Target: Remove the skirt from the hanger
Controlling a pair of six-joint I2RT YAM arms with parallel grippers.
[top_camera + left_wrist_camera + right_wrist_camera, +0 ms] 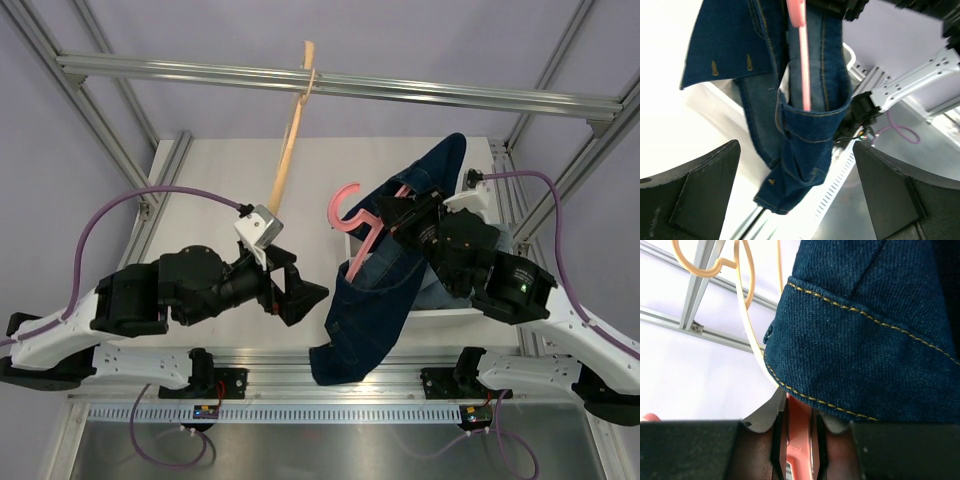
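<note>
— Over the right half of the table (210, 190), up in the air: blue denim skirt (372, 300), draped on a pink hanger (802, 65). Lower end reaching, in the overhead view, down across the front rail.

— Held by what?

— Clamped by the right gripper (799, 440). Jaws closed on the pink bar of the hanger, seen close up from the right wrist. Stitched denim hem just above the jaws.

— And the left gripper (303, 290)?

— Spread wide, gripping nothing. Pointed at the skirt from the left, near it but apart. From the left wrist: black fingers (697, 195) at both bottom corners, skirt hanging beyond the gap between them.

— On the hanger, then?

— Yes, not off yet. Pink bar running down inside the folded denim, into a pocket-like fold edged with yellow stitching. Hook of the hanger sticking out at the upper left of the cloth, free in the air.

— Anything else around?

— Pale beige hanger hooked over the overhead metal bar (450, 92), slanting down toward the left arm. White bin (455, 305) under the right arm, mostly hidden by skirt and arm. Contents impossible to tell.
</note>
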